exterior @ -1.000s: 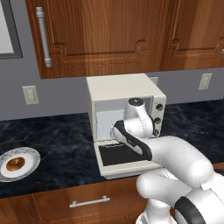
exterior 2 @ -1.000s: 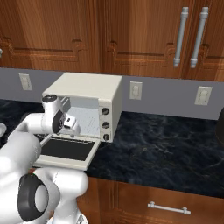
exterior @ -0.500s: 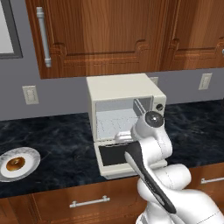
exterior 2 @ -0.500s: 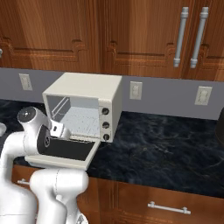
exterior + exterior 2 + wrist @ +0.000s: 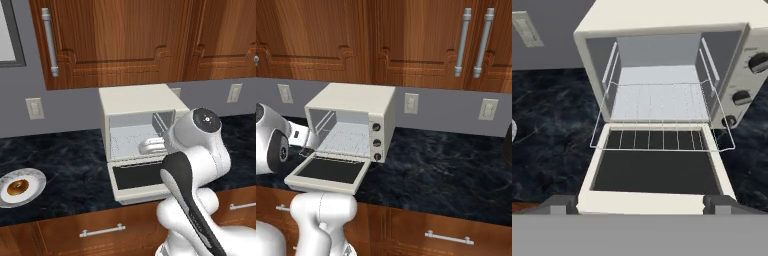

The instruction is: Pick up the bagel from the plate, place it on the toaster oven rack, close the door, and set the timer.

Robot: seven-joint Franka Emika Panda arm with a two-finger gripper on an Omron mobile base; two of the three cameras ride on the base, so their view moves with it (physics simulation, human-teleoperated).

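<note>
Right now my gripper (image 5: pixel 641 204) is spread wide and carries nothing; in the hand view its two dark tips sit at about 7 and 5 o'clock, framing the front edge of the door (image 5: pixel 656 172), which hangs fully down and flat. That open door is what lets the toaster oven rack (image 5: pixel 661 114) show: it is drawn partway out, its front wire reaching over the glass panel, which I judge is to make a landing spot easier to reach.

The toaster oven (image 5: pixel 137 131) stands against the wall under the wooden cabinets (image 5: pixel 125 40), with its three knobs (image 5: pixel 376 142) in a column at 3 o'clock of the cavity in the right base view.

The bagel (image 5: pixel 17 187) lies in the middle of the plate (image 5: pixel 36 176) on the dark counter (image 5: pixel 446 170), well apart from the oven, at roughly 8 o'clock in the left base view. Nothing is on the rack yet, so the pick-up is not done.

My hand faces the oven rather than the plate, so I reckon the next move calls for a wide swing toward the plate, keeping my fingers spread to drop around the bagel without nudging the plate's rim.
</note>
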